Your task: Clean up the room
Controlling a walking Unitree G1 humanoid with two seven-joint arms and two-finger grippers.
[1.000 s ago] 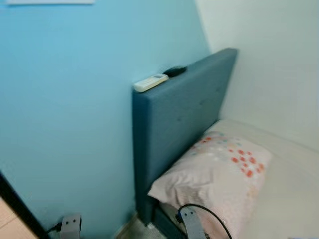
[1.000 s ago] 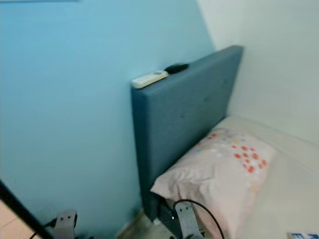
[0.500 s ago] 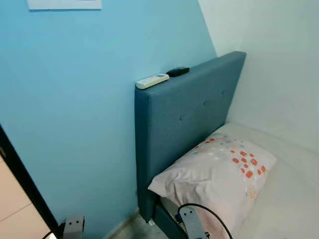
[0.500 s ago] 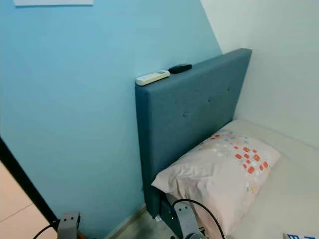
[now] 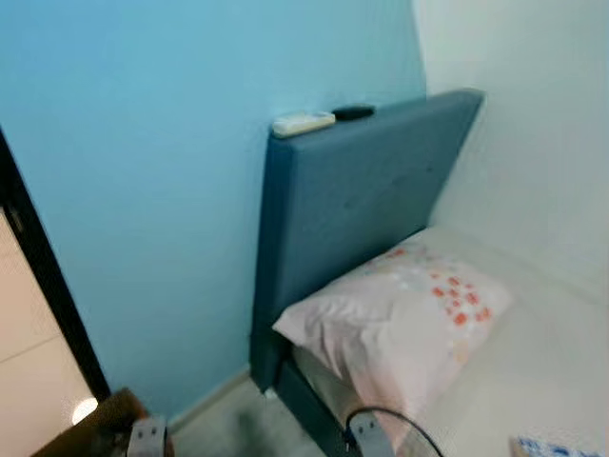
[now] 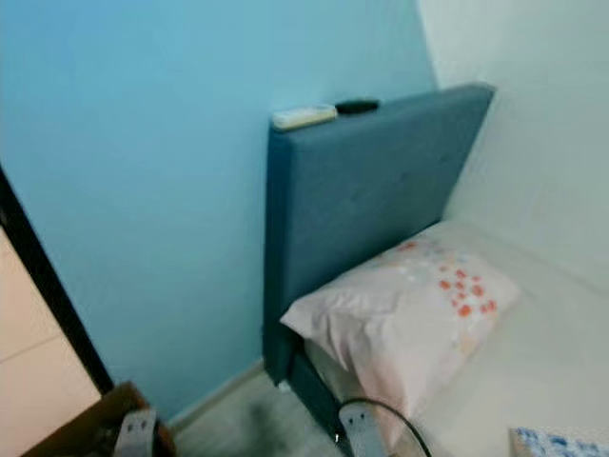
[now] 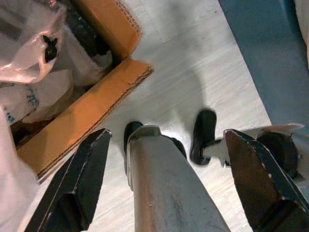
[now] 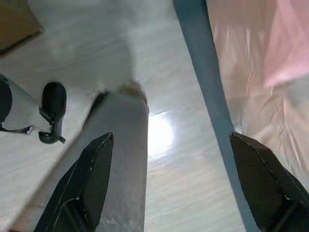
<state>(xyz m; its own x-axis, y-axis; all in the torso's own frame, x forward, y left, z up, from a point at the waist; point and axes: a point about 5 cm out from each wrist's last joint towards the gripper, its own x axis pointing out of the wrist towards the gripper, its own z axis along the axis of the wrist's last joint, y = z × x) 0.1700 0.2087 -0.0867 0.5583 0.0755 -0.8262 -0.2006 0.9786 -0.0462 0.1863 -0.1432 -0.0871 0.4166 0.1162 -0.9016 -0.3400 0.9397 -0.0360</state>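
A blue padded headboard point(image 5: 362, 190) stands against the light blue wall. On its top edge lie a white remote point(image 5: 303, 123) and a black remote point(image 5: 353, 112). A floral pillow point(image 5: 404, 309) rests on the bed point(image 5: 552, 362) below. Both arms hang low. My left gripper point(image 7: 164, 179) is open over the pale floor beside a cardboard box point(image 7: 82, 113) holding plastic bags. My right gripper point(image 8: 169, 183) is open above the floor next to the bed frame point(image 8: 203, 72).
A dark door frame point(image 5: 43, 267) runs down the left side. The corner of the cardboard box point(image 5: 95, 428) sits at the lower left. A blue-and-white printed item point(image 5: 557, 447) lies on the bed at the lower right. My own legs and feet point(image 7: 203, 135) stand on the floor.
The camera has swung left and down: the headboard's top has shifted right, the pillow has moved up and slightly left, the door frame takes more of the left side, and the cardboard box corner has come into view.
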